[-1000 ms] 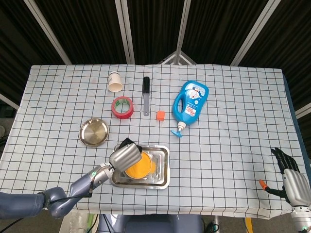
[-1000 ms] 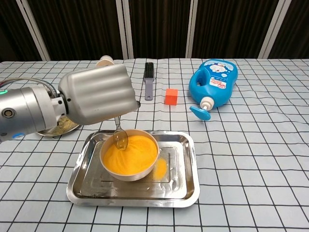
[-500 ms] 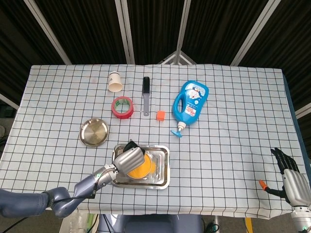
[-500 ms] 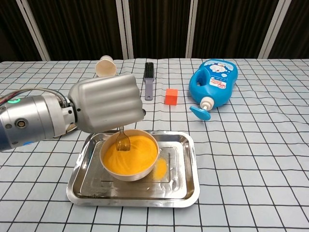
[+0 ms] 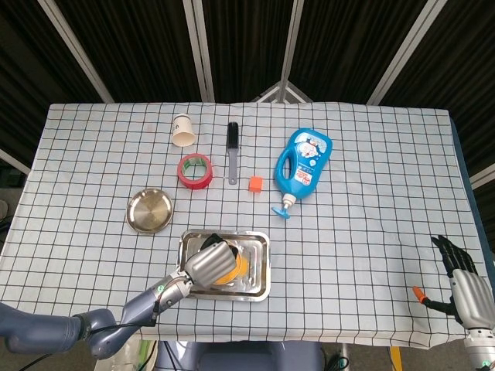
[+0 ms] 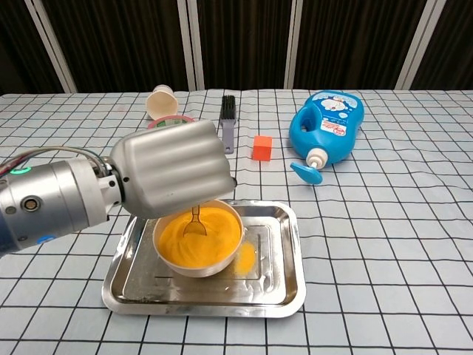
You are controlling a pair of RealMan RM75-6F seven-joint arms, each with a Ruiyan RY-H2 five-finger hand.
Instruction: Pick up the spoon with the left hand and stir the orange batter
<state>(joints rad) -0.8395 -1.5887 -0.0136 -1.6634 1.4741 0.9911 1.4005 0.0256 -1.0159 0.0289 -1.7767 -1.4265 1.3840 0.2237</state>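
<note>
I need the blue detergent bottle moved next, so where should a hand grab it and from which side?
Judging by its pose, grip the blue bottle across its wide body or by the handle loop at its upper end, coming from above. It lies flat on the table with its nozzle pointing toward the robot, so the body's sides are exposed.

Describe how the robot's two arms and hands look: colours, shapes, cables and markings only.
The left hand has a smooth, ribbed silver-grey back. Its forearm is a thick brushed-metal cylinder with a green light, a small blue mark and thin grey cables looping over the wrist. The right hand has slim black fingers, a pale grey palm shell and an orange-tipped part at its side.
</note>
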